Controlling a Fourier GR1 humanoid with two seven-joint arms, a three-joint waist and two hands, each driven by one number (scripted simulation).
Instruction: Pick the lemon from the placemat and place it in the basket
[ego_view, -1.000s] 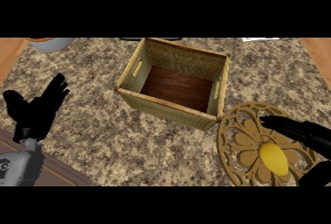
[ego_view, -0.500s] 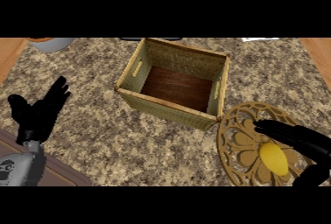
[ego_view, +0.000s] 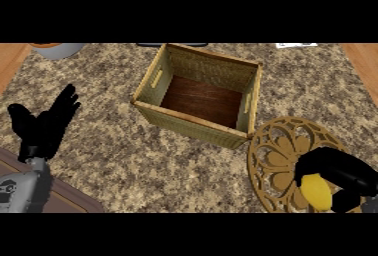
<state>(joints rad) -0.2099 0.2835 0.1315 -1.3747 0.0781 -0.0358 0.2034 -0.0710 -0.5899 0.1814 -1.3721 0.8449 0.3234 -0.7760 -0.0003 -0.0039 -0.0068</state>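
Curling round the lemon (ego_view: 316, 192) on the round placemat (ego_view: 277, 150), the right hand (ego_view: 341, 175) should seat its fingers fully before lifting toward the basket (ego_view: 199, 127); left hand (ego_view: 44, 127) rests open.

Speckled granite counter (ego_view: 148, 165) with open basket (ego_view: 193, 122), round placemat (ego_view: 277, 155), grey bowl (ego_view: 59, 49).

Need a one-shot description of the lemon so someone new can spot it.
Start at the square woven basket in the middle of the speckled stone counter; just off its near right corner lies a round golden cut-out placemat. The lemon sits on that placemat, under the curled black right hand. It is the only bright yellow, smooth oval thing in view.
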